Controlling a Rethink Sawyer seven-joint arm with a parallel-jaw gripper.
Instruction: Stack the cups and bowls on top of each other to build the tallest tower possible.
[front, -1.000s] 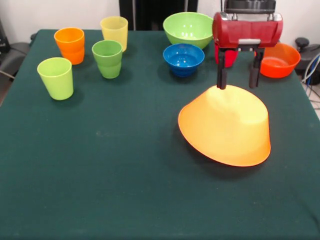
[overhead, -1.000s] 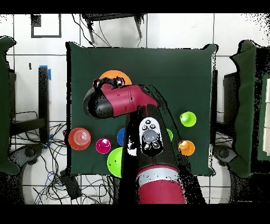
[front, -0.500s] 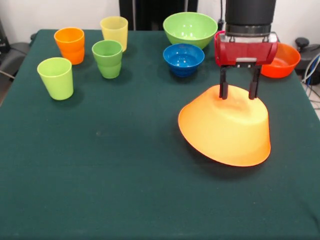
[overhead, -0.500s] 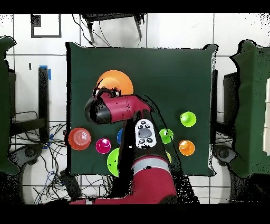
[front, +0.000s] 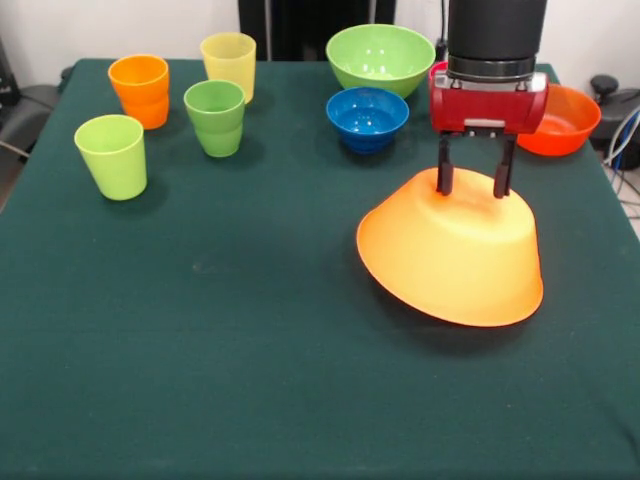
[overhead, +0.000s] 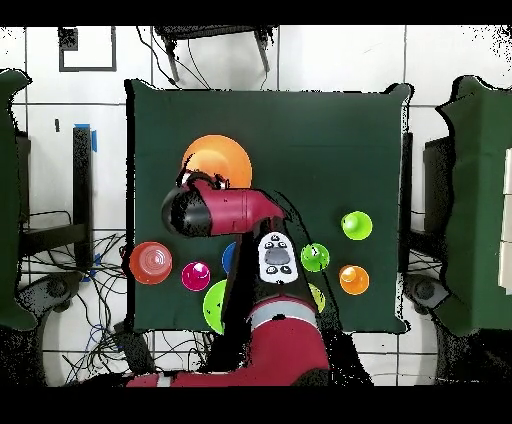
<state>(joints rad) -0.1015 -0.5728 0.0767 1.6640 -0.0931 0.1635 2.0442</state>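
The gripper (front: 471, 186) is hanging at the right of the front view, its two dark fingers (front: 443, 178) spread apart and reaching down to the top of the big orange bowl (front: 455, 258). That bowl is sitting upside down and tilted on the green table (front: 250, 350), right of centre, with its wide rim facing the lower left. Whether the fingers are pinching the bowl's base or only touching it, I cannot tell.

Behind the gripper, along the upper edge, a light green bowl (front: 380, 56), a blue bowl (front: 367, 117) and a red-orange bowl (front: 563, 120) are standing upright. A pink cup (front: 436, 72) is peeking out just beside the red gripper body.

In the upper left, four cups are standing apart: orange cup (front: 141, 90), pale yellow cup (front: 230, 63), green cup (front: 216, 117) and lime cup (front: 112, 155).

In the overhead view, the arm (overhead: 225, 210) is covering the lower part of the orange bowl.
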